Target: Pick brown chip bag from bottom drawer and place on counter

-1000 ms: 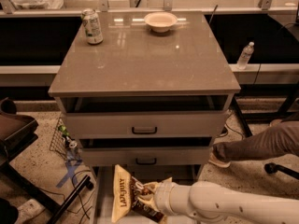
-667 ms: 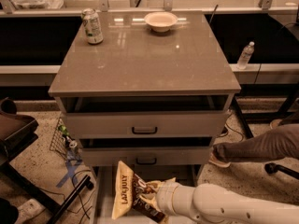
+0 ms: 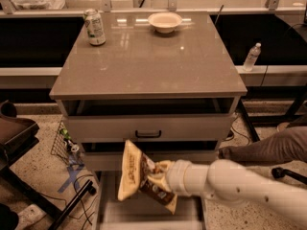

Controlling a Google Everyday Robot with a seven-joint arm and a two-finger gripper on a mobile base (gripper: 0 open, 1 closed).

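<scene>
The brown chip bag (image 3: 135,178) hangs in the air in front of the lower drawer fronts, tilted, its cream edge to the left and dark brown centre to the right. My gripper (image 3: 157,176) at the end of the white arm is shut on the bag's right side, coming in from the lower right. The bottom drawer (image 3: 148,213) is pulled out below the bag, with its flat grey floor showing. The counter (image 3: 148,61) is the glossy grey-brown top of the cabinet above.
On the counter stand a drink can (image 3: 94,27) at the back left and a white bowl (image 3: 165,21) at the back centre. The top drawer (image 3: 148,127) is slightly open. A water bottle (image 3: 252,56) stands to the right, and a person's leg (image 3: 268,147) lies at the right.
The gripper has lifted the bag up and a little right, out of the bottom drawer, to the height of the middle drawer front.
</scene>
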